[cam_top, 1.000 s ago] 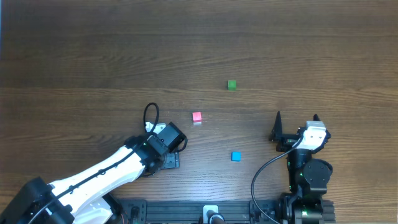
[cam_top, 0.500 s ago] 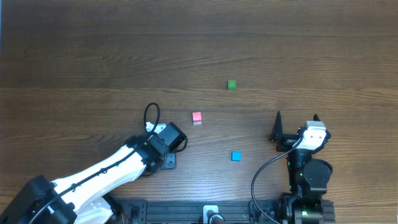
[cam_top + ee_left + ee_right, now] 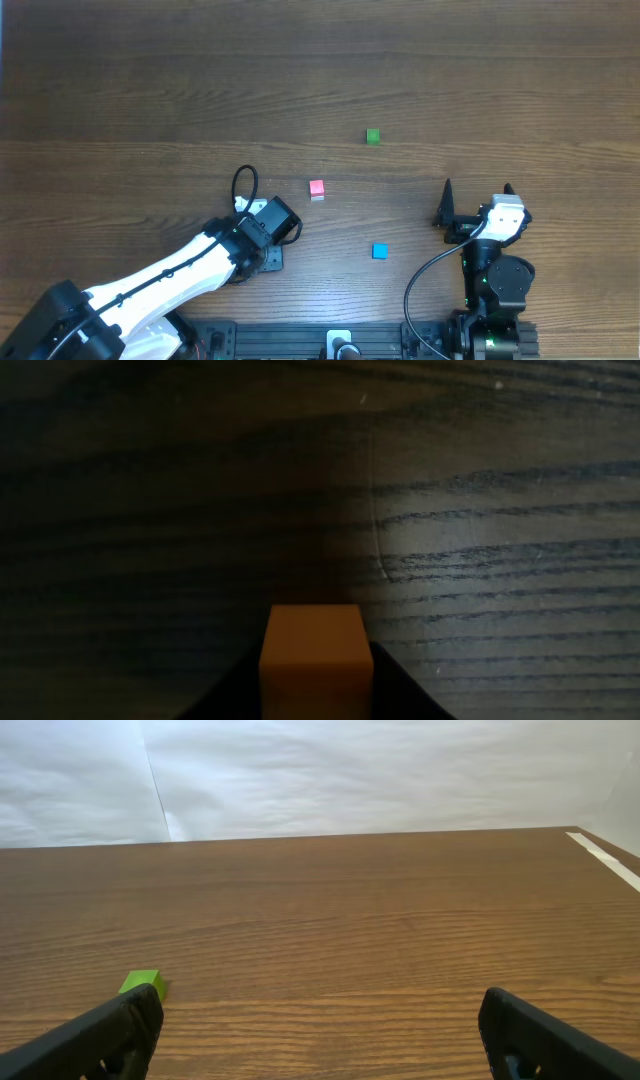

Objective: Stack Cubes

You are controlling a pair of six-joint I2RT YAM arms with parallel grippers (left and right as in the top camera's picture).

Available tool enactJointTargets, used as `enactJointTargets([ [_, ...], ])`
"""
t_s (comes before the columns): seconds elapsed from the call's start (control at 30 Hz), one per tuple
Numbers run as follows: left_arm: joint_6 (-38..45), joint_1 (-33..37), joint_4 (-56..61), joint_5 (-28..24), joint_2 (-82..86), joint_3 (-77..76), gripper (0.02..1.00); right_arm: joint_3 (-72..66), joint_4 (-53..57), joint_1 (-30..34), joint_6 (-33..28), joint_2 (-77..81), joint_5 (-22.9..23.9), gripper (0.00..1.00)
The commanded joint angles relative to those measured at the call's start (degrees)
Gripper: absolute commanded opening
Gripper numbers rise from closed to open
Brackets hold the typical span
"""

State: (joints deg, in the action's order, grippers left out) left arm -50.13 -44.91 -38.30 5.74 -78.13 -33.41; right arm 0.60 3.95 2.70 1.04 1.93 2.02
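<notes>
Left gripper (image 3: 315, 660) clamped on orange cube (image 3: 311, 635), a finger against each side, low over wooden table (image 3: 480, 480). Right gripper (image 3: 320, 1005) wide open, holding nothing; green cube (image 3: 143, 983) ahead, leftward.

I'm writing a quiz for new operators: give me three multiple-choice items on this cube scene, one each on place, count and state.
1. Which cube lies farthest up the top view? A green B pink C blue
2. How many cubes lie ungripped? A one B three C six
3. The right end effector is: A shut on a cube B open, empty C shut, empty
Key: 1 A, the green cube sits above the others. 2 B, green, pink cube and blue cube lie loose. 3 B, its fingers stand apart, nothing between.
</notes>
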Motion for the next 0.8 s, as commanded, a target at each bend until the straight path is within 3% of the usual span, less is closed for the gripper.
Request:
enactJointTargets([
  [0.03, 0.4, 0.3, 0.0, -0.3, -0.3, 0.4, 0.266, -0.3, 0.2, 0.4, -0.3, -0.5, -0.3, 0.993],
  [0.43, 0.2, 0.3, 2.2, -0.5, -0.3, -2.5, 0.095, -0.3, 0.2, 0.4, -0.3, -0.5, -0.3, 0.991],
  [0.8, 0.9, 2.6, -17.5, 1.0, -11.7, -35.8, 0.04, -0.3, 0.2, 0.4, -0.3, -0.5, -0.3, 0.991],
])
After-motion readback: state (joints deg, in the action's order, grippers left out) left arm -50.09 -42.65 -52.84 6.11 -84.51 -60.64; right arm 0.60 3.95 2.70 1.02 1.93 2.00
